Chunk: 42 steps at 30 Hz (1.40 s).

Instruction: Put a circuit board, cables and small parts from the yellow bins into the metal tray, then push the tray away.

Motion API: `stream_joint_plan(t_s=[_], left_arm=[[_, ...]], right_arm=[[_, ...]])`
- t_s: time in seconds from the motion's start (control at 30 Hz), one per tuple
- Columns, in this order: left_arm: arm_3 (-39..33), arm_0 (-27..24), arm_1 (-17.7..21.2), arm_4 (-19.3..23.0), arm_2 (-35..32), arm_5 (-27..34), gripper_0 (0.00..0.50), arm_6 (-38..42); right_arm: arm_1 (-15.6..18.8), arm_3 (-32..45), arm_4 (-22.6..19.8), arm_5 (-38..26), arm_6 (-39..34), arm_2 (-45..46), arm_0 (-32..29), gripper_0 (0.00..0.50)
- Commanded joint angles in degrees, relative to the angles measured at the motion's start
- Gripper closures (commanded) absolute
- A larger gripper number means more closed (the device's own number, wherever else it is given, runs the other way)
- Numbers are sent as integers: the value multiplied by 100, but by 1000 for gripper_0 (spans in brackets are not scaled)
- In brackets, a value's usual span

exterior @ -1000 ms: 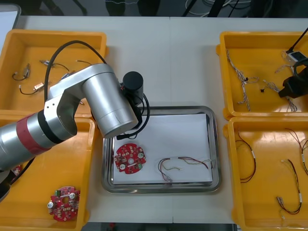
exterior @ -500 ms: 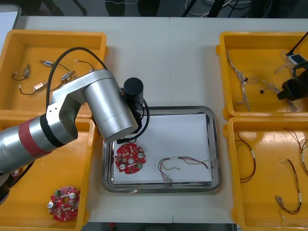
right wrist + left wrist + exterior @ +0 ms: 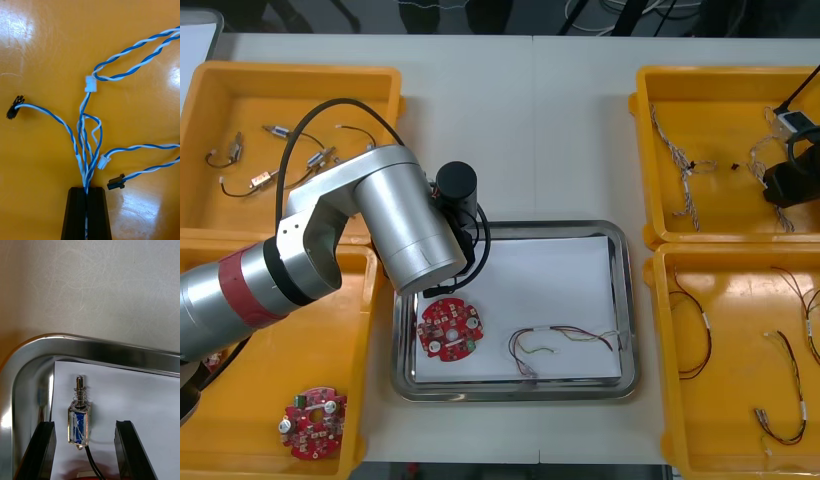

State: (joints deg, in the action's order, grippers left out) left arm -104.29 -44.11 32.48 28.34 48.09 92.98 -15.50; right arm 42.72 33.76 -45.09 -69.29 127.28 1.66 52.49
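My left gripper [image 3: 85, 423] stands open over the far left corner of the metal tray [image 3: 627, 300]. A small metal part [image 3: 79, 420] with a spring and a blue band lies loose on the white inside between the fingers. In the front view the left arm [image 3: 395, 220] covers that corner. Also in the tray lie a round red circuit board [image 3: 449, 328] and a red and black cable [image 3: 560, 340]. My right gripper [image 3: 87, 189] is shut on a twisted blue and white cable [image 3: 84, 150] in the far right yellow bin [image 3: 710, 80]; in the front view it is at the right edge [image 3: 786, 183].
The far left bin [image 3: 290, 80] holds several small metal parts. Another circuit board [image 3: 313, 420] lies in the near left bin. The near right bin [image 3: 740, 300] holds red and black cables. More blue and white cables [image 3: 678, 160] lie in the far right bin.
The left gripper has opened and let the small metal part down in the tray. The right gripper has shut on the blue and white cable, which shifted slightly.
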Motion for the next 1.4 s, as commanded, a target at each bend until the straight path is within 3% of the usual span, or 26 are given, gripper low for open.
stream_joint_plan(t_s=[0.03,0.37,0.47,0.73,1.0,1.17,1.4], left_arm=[[-56,34,-137,-118,69,-60,0,135],[-232,34,-128,-153,-239,54,0,188],[-381,25,-128,-144,-432,282,0,214],[-821,-19,-84,128,-1039,880,0,249],[-1295,-195,189,611,-1724,1583,0,320],[-1348,-309,408,1007,-2260,1702,0,328],[-1260,-344,786,1438,-2805,1702,0,337]], right_arm=[[-98,201,-52,-93,236,-8,-274,500],[-1,1326,335,-831,69,238,-274,500],[-1,1801,607,-1297,-1,431,-274,500],[-1,2873,730,-2238,-159,686,-274,500],[-1,4051,669,-3415,-238,862,-274,500],[-18,4745,607,-4031,-247,862,-274,500],[-133,5633,572,-4071,-318,862,-362,500]])
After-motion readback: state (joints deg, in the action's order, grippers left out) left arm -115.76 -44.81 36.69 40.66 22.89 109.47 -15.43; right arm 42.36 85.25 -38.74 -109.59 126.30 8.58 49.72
